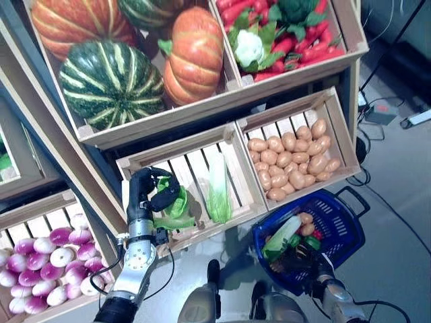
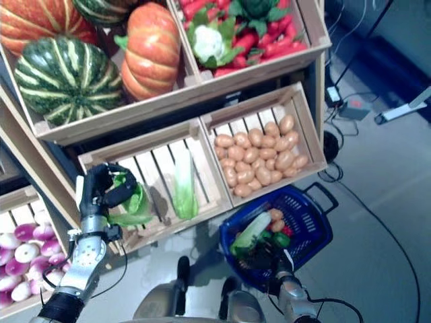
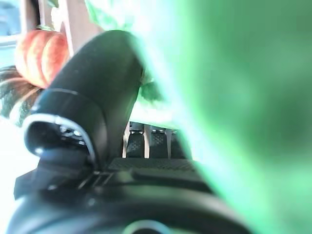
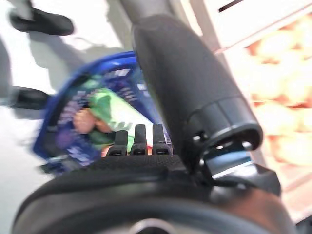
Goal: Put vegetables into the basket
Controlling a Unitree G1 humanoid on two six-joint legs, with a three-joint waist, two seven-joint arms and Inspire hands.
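Gripping a leafy green vegetable (image 1: 176, 204) at lower left inside a slatted wooden crate (image 1: 237, 176), the left hand (image 1: 149, 190) curls its fingers around it, while the right hand (image 1: 301, 258), fingers spread open, meets the blue basket (image 1: 337, 232) at lower right.

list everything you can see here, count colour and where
pumpkins: two orange, two striped green, upper left crate
peppers and greens: many red, some green, one white cauliflower, upper right crate
potatoes: many, tan, middle right crate
cabbage: one pale green in the slatted middle crate, another held at the crate's left end
turnips: many, purple and white, lower left crate
basket: one, blue, on the floor, holding several vegetables
left robot hand: dark, curled round a cabbage
right robot hand: dark, at the basket's near rim, fingers open
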